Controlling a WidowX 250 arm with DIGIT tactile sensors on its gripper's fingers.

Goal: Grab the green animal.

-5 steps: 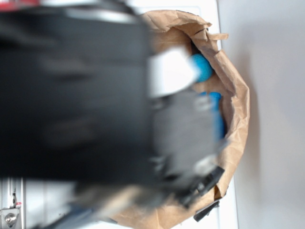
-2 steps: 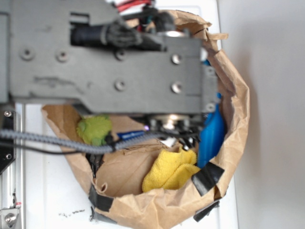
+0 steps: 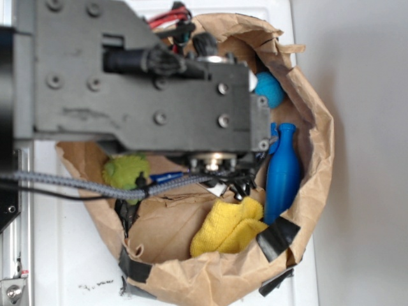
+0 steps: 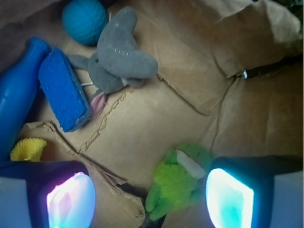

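Lime-green plush frog (image 4: 179, 183) sits between the jaws, closer to the right pad (image 4: 229, 198), w/ nothing gripped yet, jaws spread wide. Looks light & squishy, prob won't slip; I'd pinch the fuzzy round body, not the legs.

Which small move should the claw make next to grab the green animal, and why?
Probably shift the claw a little toward its right finger, then descend. In the wrist view it is open and holds nothing, and the green animal lies on the brown paper off-centre, close beside that finger.
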